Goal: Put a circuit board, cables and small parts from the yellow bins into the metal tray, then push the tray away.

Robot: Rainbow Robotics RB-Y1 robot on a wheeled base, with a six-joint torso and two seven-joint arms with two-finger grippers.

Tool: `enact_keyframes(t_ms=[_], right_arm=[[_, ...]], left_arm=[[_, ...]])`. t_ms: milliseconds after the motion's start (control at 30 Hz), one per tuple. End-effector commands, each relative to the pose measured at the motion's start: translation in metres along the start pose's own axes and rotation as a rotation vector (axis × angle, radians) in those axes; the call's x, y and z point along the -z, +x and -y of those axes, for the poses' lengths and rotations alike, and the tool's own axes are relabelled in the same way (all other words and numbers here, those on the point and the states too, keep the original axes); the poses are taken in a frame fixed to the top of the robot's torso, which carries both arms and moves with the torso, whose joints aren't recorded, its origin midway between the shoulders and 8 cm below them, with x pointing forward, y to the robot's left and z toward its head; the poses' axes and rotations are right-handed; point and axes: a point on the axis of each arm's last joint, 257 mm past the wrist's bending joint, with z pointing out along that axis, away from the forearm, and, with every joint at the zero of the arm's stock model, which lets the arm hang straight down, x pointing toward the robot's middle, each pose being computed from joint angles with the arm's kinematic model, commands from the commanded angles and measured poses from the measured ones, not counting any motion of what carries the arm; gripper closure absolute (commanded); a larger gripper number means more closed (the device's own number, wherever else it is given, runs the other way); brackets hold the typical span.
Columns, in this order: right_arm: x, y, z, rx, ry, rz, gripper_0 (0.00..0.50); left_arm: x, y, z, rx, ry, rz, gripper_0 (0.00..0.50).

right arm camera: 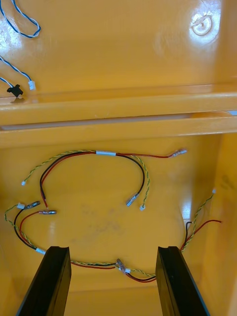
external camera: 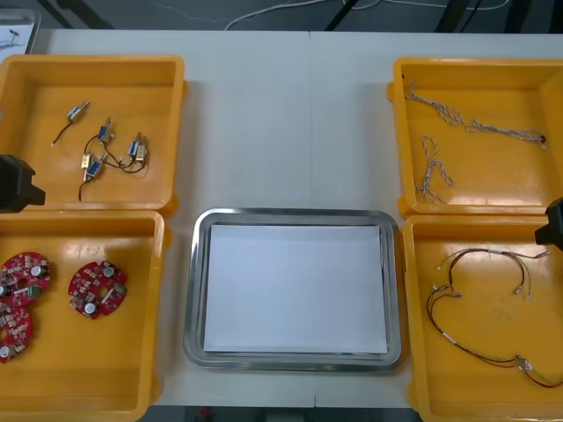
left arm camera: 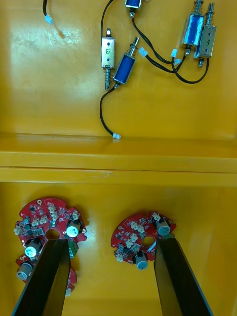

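Note:
The metal tray (external camera: pixel 290 214), white inside, lies at the table's middle. My left arm (external camera: pixel 16 183) hangs at the left side over the divide between the two left bins. The left gripper (left arm camera: pixel 111 244) is open above three red circuit boards (left arm camera: pixel 140 239) (external camera: pixel 97 288) in the near left yellow bin (external camera: pixel 88 369). At the right side my right arm (external camera: pixel 552 224) waits, its gripper (right arm camera: pixel 113 249) open over red and yellow cables (right arm camera: pixel 106 153) (external camera: pixel 484 251) in the near right bin (external camera: pixel 475 387). Nothing is held by either gripper.
The far left bin (external camera: pixel 132 88) holds several small metal parts (external camera: pixel 106 149) (left arm camera: pixel 123 66) with black leads. Twisted blue and white cables (external camera: pixel 493 130) (right arm camera: pixel 30 85) lie in the far right bin (external camera: pixel 493 176). Bare table stretches beyond the tray's far rim.

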Motion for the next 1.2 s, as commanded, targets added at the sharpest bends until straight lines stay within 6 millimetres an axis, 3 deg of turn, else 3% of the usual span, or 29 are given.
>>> enact_keyframes(t_ms=[33, 1200], right_arm=[[0.0058, -0.0058, 0.0016, 0.019, -0.001, 0.037, 0.000], [0.0058, -0.0058, 0.0016, 0.019, -0.001, 0.037, 0.000]], left_arm=[[0.0051, 0.0015, -0.0124, 0.068, -0.038, -0.003, 0.000], [0.0051, 0.0015, -0.0124, 0.068, -0.038, -0.003, 0.000]])
